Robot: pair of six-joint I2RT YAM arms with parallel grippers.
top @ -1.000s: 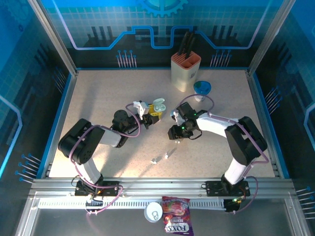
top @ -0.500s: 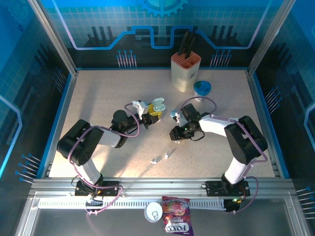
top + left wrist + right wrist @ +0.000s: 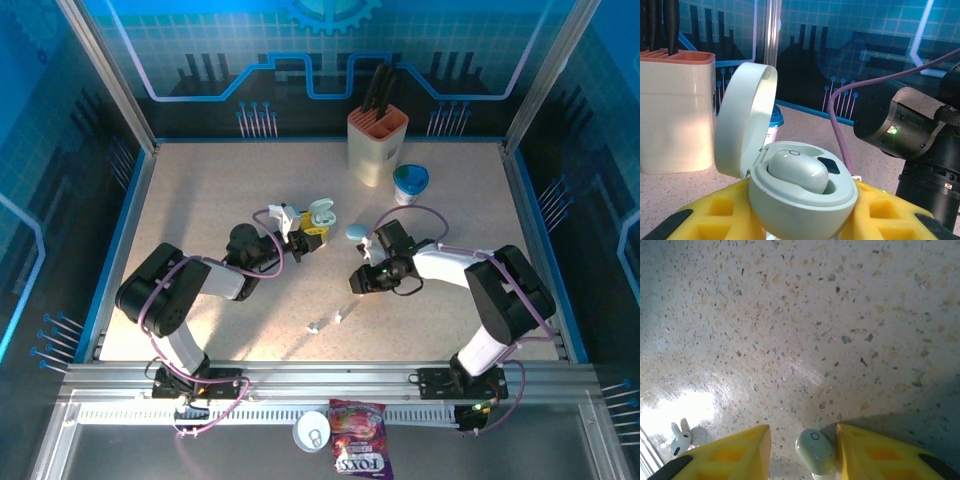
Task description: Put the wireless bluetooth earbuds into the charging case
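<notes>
Open charging case (image 3: pixel 800 200), one earbud (image 3: pixel 797 170) seated inside.
Left fingers (image 3: pixel 715 215) pinch the case; near its right, right fingers (image 3: pixel 735 450) stand spread around a pale green earbud (image 3: pixel 815 452) (one finger touching it) over the bench (image 3: pixel 815 315).

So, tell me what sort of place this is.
Probably a robot test cell: a left arm and right arm bolted to a rail at the table edge, blue printed walls in aluminium frames, and a knife block as a prop.

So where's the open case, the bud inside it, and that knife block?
open case (image 3: pixel 800 215): left wrist view, front of lower shell.
bud (image 3: pixel 797 170): left wrist view, its rounded top.
knife block (image 3: pixel 675 115): left wrist view, white side.
</notes>
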